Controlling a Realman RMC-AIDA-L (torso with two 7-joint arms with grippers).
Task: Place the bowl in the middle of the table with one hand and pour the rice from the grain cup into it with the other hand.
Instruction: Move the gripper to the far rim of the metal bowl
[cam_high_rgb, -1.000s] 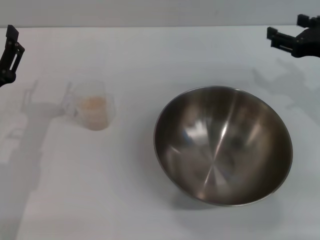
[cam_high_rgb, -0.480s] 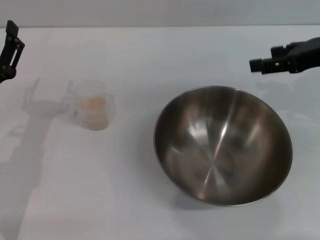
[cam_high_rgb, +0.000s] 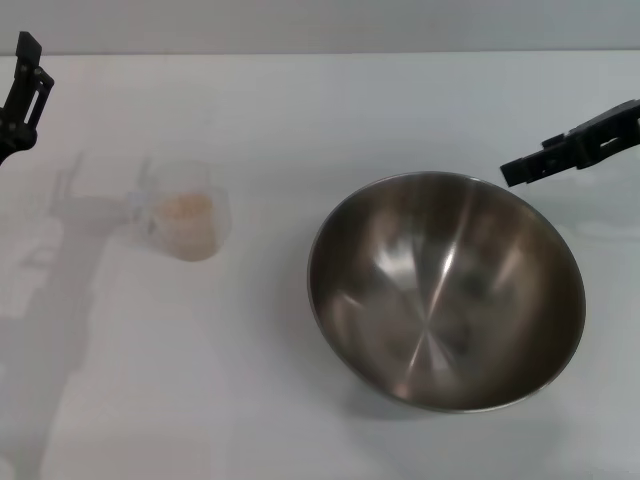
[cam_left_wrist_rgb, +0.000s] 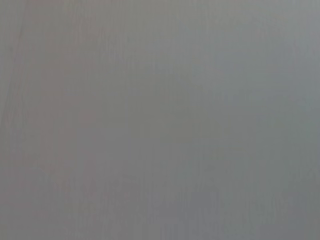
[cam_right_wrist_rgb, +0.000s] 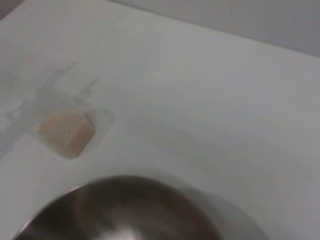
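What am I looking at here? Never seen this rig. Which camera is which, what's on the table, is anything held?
It is a two-armed robot with a gripper on each arm. The wide picture comes from a camera on its head, looking down at a white table. The other two come from cameras on its wrists.

On the table stand a steel bowl, empty, and beside it, apart from it, a clear grain cup holding rice.

The right gripper hovers at the bowl's far rim. The left gripper hangs at the table's far left edge. Neither holds anything.

The right wrist view shows the bowl's rim and the cup beyond. The left wrist view shows only blank grey.
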